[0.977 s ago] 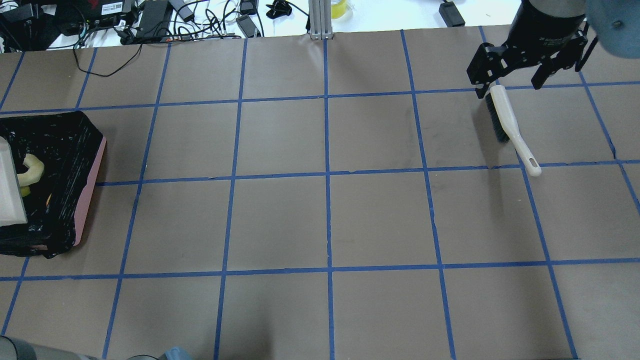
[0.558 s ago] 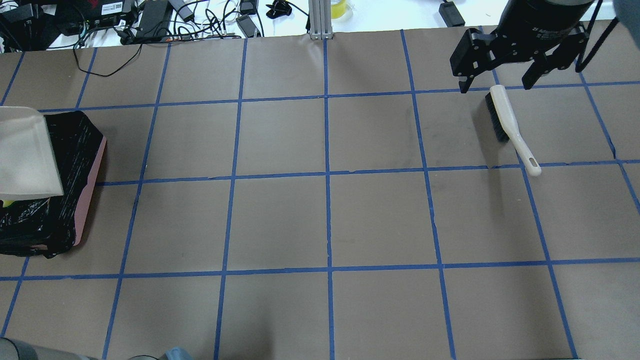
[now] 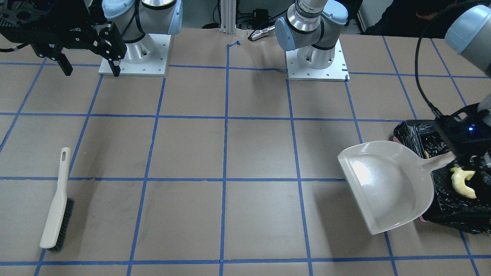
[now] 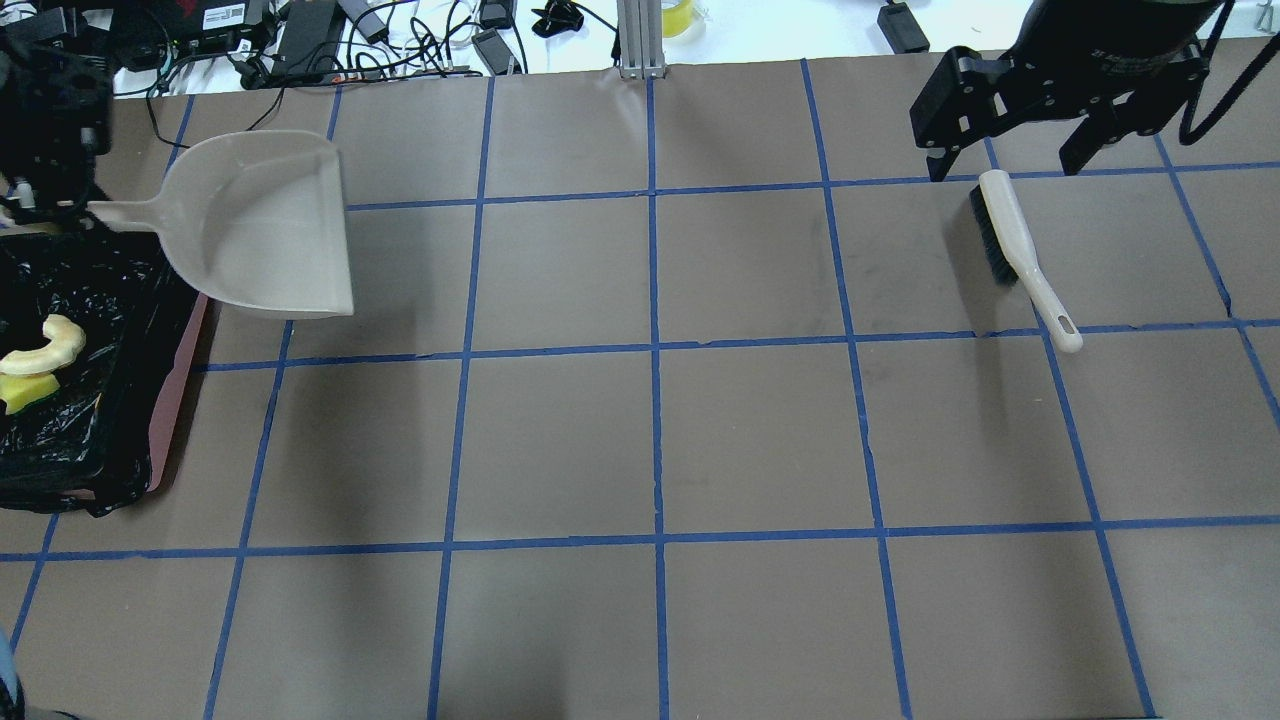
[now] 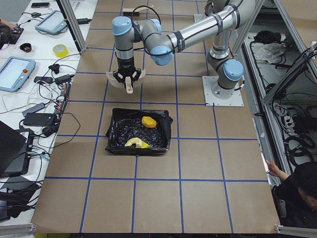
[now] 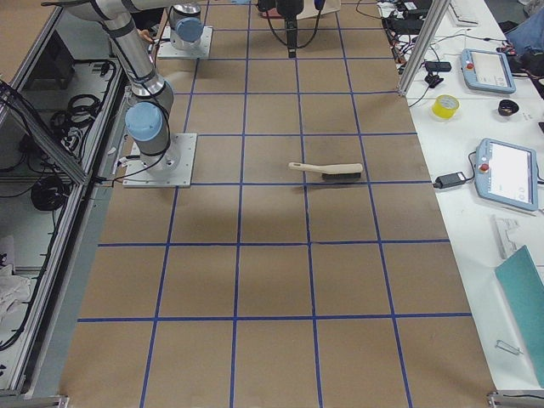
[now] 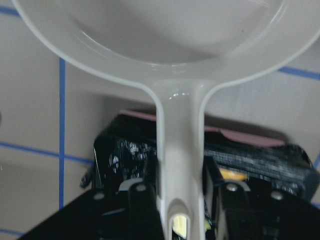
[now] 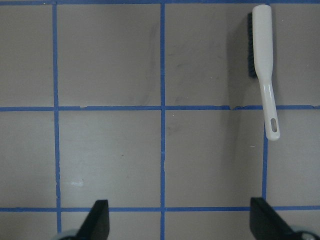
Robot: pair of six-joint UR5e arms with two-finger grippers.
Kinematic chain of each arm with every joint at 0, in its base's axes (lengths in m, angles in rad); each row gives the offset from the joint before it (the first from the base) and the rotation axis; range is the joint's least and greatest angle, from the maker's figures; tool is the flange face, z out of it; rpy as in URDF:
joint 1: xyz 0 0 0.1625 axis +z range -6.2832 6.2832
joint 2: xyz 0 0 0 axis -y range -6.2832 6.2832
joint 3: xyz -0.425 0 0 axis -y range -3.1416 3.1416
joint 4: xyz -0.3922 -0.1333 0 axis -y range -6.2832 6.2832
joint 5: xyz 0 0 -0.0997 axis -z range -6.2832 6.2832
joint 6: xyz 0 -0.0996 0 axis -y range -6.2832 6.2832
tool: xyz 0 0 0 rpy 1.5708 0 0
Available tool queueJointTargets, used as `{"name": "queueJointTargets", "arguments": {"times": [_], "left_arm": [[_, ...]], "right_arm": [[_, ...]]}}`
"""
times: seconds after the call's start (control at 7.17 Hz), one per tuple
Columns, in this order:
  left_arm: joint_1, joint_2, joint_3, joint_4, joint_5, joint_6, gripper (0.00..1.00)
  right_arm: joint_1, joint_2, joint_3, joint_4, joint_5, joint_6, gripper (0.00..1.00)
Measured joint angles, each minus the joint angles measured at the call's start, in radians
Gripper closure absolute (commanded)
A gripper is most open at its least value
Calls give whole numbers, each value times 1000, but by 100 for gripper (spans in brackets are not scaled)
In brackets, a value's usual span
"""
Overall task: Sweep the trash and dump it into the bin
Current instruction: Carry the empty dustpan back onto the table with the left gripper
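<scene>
trash (image 4: 45, 345) in bin (image 4: 105, 440) (left end), dustpan (image 4: 262, 228) beside it, brush (image 4: 1012, 235) far right

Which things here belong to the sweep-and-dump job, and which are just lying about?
Job: bin holding crescent slice, sponge block, potato-like piece; dustpan in left gripper; brush; open right gripper.
Lying about: cables, tape roll, tablets on the side bench.

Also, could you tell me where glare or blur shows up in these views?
Front-facing view: a bright glare patch on the white plastic dustpan; left wrist view: that dustpan is close and soft-focused; overhead view: the crinkled black bag lining the pink bin glints in spots.
</scene>
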Motion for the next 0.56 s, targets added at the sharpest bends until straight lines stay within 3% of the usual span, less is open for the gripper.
{"name": "queueJointTargets", "arguments": {"times": [0.28, 0.56], "left_arm": [[-45, -92, -1, 45, -107, 2, 100], [-108, -197, 0, 142, -125, 1, 100]], "right_arm": [[1, -1, 1, 2, -1, -4, 0], [0, 0, 2, 1, -4, -6, 0]]}}
